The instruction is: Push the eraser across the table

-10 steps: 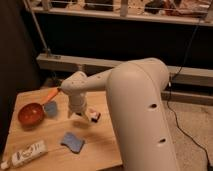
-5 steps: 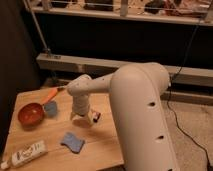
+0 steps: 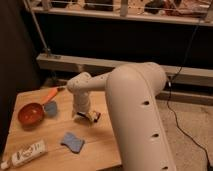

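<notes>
Since 1 second earlier the arm had sunk lower and edged right, bringing the gripper (image 3: 82, 113) down beside the eraser (image 3: 94, 117).
The gripper sat low over the table (image 3: 102, 145), just left of the eraser and so close that contact could not be ruled in or out; it was part open, fairly wide. The eraser lay flat near the middle of the table, clear of the big white arm. A red bowl (image 3: 31, 113) stood well to the left with an orange handle (image 3: 50, 94) behind it. A blue sponge (image 3: 73, 142) lay nearer the front edge, and 1 white tube (image 3: 27, 152) rested at the front left corner.
</notes>
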{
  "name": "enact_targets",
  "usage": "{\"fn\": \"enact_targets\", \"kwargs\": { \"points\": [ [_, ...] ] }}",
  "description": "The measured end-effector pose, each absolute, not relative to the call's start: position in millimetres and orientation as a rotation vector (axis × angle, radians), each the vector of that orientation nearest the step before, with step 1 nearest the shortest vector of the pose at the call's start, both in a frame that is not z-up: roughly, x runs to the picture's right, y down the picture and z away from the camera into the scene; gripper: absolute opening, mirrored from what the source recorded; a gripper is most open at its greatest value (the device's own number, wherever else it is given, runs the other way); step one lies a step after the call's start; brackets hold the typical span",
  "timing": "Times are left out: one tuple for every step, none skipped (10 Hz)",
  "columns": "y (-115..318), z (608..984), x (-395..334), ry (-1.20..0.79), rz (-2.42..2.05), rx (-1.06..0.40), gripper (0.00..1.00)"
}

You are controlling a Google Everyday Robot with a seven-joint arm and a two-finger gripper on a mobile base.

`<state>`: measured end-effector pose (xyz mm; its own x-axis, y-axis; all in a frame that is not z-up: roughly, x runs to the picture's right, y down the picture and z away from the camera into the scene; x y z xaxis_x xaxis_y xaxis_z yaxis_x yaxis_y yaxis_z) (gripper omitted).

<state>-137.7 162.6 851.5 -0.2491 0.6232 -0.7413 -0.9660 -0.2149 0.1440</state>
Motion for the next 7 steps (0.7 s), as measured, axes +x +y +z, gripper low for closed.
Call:
{"fn": "enact_targets", "kwargs": {
  "points": [
    [163.2,852.8,-134.7,0.742,1.734,-0.656,0.74],
    [164.2,854.4,-131.6,0.756,1.742,-0.652,0.74],
    [164.9,856.0,-129.7,0.766,1.747,-0.648,0.74],
    [165.2,858.4,-127.7,0.776,1.751,-0.641,0.74],
    [164.2,860.4,-126.9,0.778,1.752,-0.635,0.74],
    [161.8,862.4,-126.5,0.775,1.750,-0.626,0.74],
    [153.4,864.7,-127.5,0.754,1.741,-0.603,0.74]
  ]
}}
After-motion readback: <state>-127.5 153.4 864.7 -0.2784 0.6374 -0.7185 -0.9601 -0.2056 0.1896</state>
